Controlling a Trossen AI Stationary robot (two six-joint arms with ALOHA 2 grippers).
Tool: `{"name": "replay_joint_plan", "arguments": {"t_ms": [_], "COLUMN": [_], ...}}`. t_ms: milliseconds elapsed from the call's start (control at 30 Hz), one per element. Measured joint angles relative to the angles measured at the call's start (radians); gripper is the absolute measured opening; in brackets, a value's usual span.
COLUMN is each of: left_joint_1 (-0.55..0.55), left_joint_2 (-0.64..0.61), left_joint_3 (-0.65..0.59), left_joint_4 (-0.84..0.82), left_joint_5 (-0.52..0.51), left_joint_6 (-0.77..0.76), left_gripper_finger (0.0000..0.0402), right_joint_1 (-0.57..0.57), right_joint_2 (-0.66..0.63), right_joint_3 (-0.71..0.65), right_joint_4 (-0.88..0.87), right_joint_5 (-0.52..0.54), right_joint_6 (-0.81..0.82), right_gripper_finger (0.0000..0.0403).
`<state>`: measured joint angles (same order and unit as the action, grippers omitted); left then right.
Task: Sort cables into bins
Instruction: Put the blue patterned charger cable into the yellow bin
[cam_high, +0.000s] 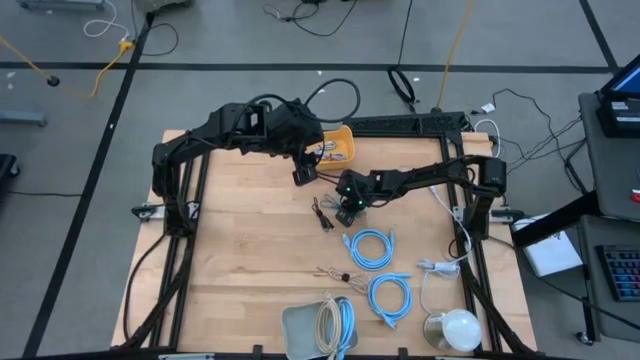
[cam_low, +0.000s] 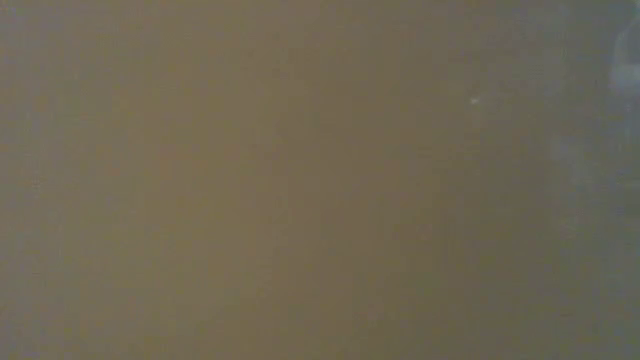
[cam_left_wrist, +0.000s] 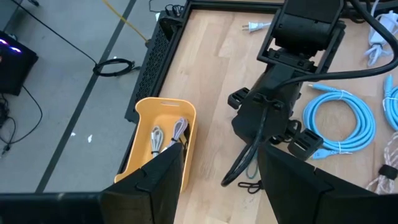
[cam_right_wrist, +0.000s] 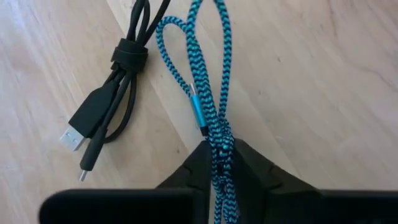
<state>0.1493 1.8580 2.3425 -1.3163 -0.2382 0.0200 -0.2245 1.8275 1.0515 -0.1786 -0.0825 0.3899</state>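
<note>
A teal braided cable (cam_right_wrist: 205, 87) lies bundled on the wooden table, and my right gripper (cam_right_wrist: 219, 163) is shut on it; in the high view this gripper (cam_high: 347, 211) is at mid-table. Beside it lies a short black cable (cam_right_wrist: 115, 102) tied with a strap, flat on the wood. My left gripper (cam_left_wrist: 221, 180) hangs open above the table next to the orange-yellow bin (cam_left_wrist: 144, 163), which holds thin grey cables (cam_left_wrist: 166, 135). Two light-blue coils (cam_high: 370, 247) (cam_high: 390, 295) lie nearer the front. The grey bin (cam_high: 300, 325) at the front edge holds a beige and a light-blue cable. My right gripper pinches the teal cable's gathered strands (cam_right_wrist: 217, 142) between its two fingers, around the middle of the bundle, several strands together. The fingers slant down from the table's right side and lie along the bundle. The loops (cam_right_wrist: 186, 37) stretch away from the fingers, flat on the table.
A thin brownish cable (cam_high: 335, 272) lies between the coils and the table's middle. A white cord with a plug (cam_high: 440, 265) and a round white dome (cam_high: 455, 328) sit at the front right. The low view shows only a blurred brown field.
</note>
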Motion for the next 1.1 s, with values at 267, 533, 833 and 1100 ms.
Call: {"name": "replay_joint_plan", "arguments": {"t_ms": [267, 533, 833, 1100], "left_joint_1": [0.000, -0.002, -0.002, -0.004], "left_joint_2": [0.000, 0.000, 0.001, 0.001], "left_joint_3": [0.000, 0.000, 0.000, 0.000], "left_joint_4": [-0.018, -0.070, -0.102, -0.144], "left_joint_5": [-0.005, -0.044, -0.045, -0.045], "left_joint_6": [-0.004, -0.008, -0.034, -0.059], "left_gripper_finger": [0.0211, 0.0211, 0.0211, 0.0211], "right_joint_1": [0.000, -0.022, -0.214, -0.368], "right_joint_2": [-0.008, -0.180, -0.282, -0.103], "right_joint_3": [0.000, 0.046, 0.284, 0.478], "right_joint_4": [-0.009, -0.138, -0.225, -0.413], "right_joint_5": [-0.001, 0.084, 0.239, 0.158], "right_joint_6": [0.015, -0.096, -0.324, -0.498], "right_gripper_finger": [0.0039, 0.0026, 0.0026, 0.0026]}}
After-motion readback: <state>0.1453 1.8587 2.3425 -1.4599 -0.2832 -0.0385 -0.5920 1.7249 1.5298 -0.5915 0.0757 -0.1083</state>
